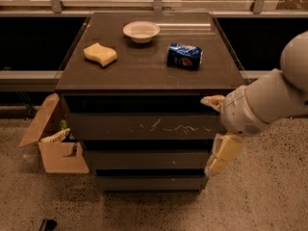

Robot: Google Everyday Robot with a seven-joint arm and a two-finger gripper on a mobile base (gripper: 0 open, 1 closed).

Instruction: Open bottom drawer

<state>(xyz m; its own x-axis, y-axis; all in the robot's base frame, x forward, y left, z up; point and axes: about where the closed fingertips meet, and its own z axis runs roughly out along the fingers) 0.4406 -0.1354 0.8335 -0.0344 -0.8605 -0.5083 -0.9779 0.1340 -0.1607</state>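
Note:
The bottom drawer is the lowest of three dark fronts on the cabinet. Its front is plain and sits in line under the middle front. The top front carries white scratches. No drawer stands pulled out. My gripper hangs pointing down at the cabinet's right front corner, level with the top front and reaching down beside the middle front's right end. The white arm reaches in from the right.
On the cabinet top lie a yellow sponge, a white bowl and a blue can on its side. An open cardboard box stands on the floor at the cabinet's left. A dark ledge runs behind.

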